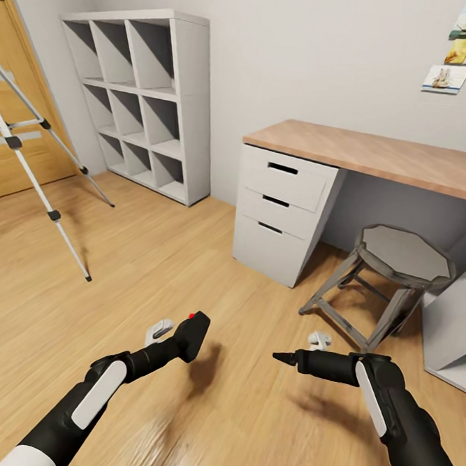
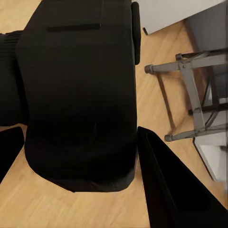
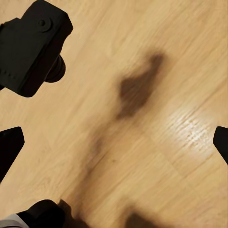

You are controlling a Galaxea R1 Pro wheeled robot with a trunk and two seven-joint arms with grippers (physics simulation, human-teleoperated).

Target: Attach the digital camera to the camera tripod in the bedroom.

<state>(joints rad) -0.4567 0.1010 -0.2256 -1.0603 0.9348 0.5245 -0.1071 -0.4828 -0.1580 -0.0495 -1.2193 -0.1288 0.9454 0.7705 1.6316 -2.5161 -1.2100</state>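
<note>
1 digital camera [image 1: 193, 335] is sitting clamped in the left gripper [image 1: 182, 341] above the floor [image 1: 153, 269]; 1 camera tripod [image 1: 29, 154] is standing far left; the right gripper [image 1: 284, 357] is hanging spread, holding nothing.

Both arms are glossy black with white oblong forearm panels, white upper sleeves and tapered black fingers [image 2: 175, 185]
</note>
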